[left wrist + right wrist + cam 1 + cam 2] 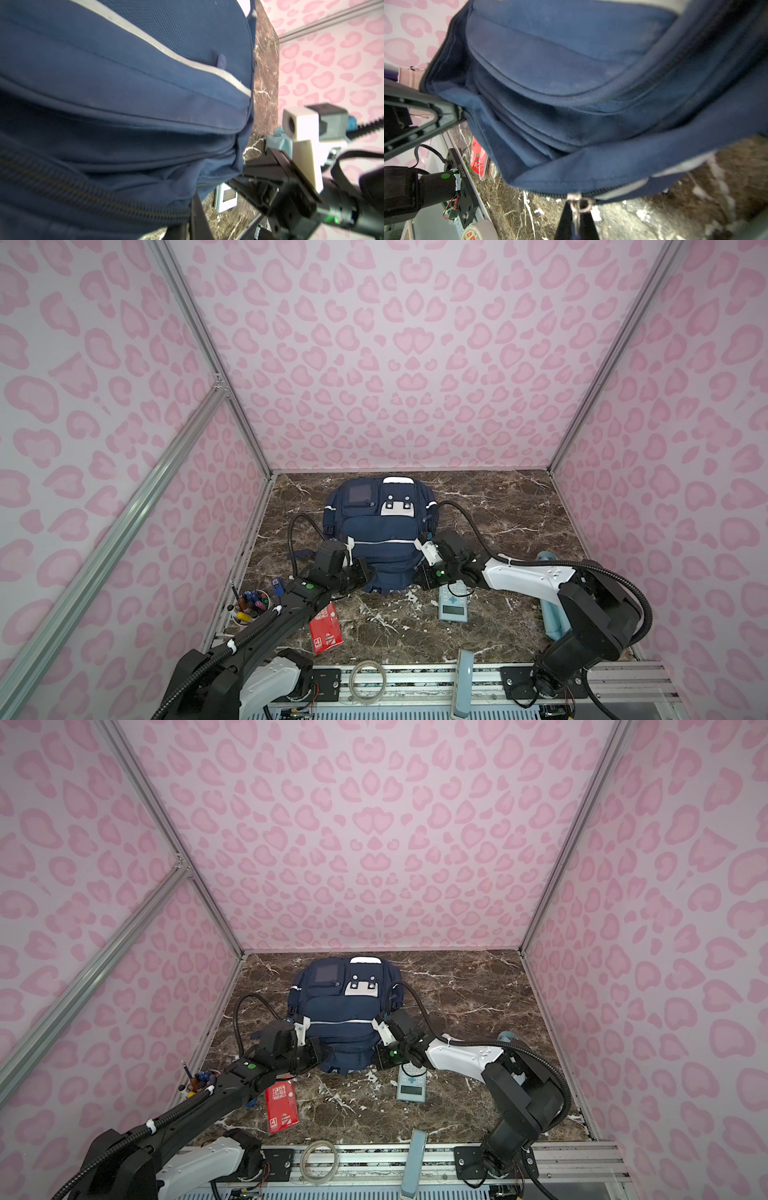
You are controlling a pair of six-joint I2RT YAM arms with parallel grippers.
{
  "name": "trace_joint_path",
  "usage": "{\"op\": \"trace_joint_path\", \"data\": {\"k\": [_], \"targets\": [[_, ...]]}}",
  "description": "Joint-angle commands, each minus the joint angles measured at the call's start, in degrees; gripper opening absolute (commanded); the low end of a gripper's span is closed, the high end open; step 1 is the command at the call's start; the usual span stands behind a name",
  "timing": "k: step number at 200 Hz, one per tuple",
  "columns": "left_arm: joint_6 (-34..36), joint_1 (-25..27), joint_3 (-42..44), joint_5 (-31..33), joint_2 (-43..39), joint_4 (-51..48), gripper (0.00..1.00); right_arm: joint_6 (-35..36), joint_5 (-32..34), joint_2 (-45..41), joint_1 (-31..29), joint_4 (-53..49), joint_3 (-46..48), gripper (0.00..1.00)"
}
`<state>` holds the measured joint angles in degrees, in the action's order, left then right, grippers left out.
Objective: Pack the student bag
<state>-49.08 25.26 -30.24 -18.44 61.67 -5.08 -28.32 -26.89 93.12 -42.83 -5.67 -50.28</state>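
The brown marble tabletop [498, 506] carries the navy student bag [376, 531] toward the back. Nearer the front lie a red packet [326, 628] and a pale blue calculator [453, 608]. A cup of pens [249, 608] stands at the left edge, and a light blue roll [552, 616] lies at the right.

Both arms forward, left tool [371, 573] and right tool [418, 575] tightly shut.

Open brown marble tabletop [498, 506] right of the bulky navy fabric backpack [374, 531] — flat red packet [326, 626] and pale-blue calculator [453, 608] crowd the front
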Motion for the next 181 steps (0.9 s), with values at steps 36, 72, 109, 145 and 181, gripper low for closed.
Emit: {"op": "trace_joint_path", "data": {"k": [36, 72, 109, 145, 181], "targets": [[-2.1, 2.1, 2.1, -1.1, 0.7, 5.6, 0.02, -3.9, 2.2, -0.2, -4.5, 2.4, -2.9, 0.0], [-1.2, 2.0, 1.3, -0.2, -0.7, 3.8, 0.02, -3.3, 5.2, 0.0, -4.0, -1.0, -2.8, 0.0], [0.7, -2.0, 2.6, -2.6, -3.9, 0.2, 0.02, -0.4, 4.5, -3.0, 6.2, -1.8, 4.7, 0.0], [1.1, -3.1, 3.8, -7.4, -6.7, -0.4, 0.03, 4.3, 3.4, -1.5, 17.1, -1.4, 4.4, 0.0], [3.4, -3.5, 1.6, -13.1, -9.7, -5.1, 0.03, 7.5, -0.5, 2.5, 24.4, 0.9, 0.5, 0.0]]}}
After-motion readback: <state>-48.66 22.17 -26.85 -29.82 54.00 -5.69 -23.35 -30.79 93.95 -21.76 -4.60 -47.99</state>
